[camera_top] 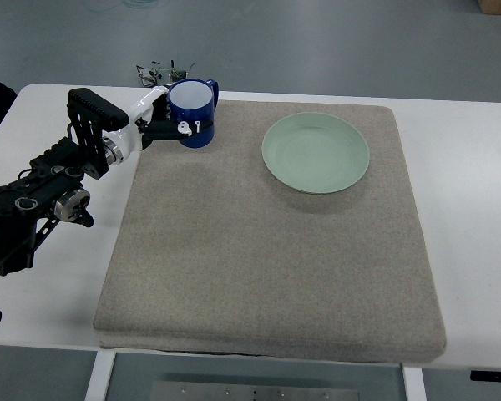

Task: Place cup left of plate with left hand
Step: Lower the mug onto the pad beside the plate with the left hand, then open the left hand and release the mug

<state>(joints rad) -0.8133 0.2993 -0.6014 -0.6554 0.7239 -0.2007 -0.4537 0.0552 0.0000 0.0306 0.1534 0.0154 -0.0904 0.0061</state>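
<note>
Gripping blue cup [192, 111]: left robot hand [163, 117]

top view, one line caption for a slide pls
Left hand grips blue cup at mat's far-left corner, left of green plate.

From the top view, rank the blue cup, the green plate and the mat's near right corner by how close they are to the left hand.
1. Blue cup: in the left hand, at the mat's far left.
2. Green plate: to the cup's right, far half of the mat.
3. Mat's near right corner: farthest.
</note>
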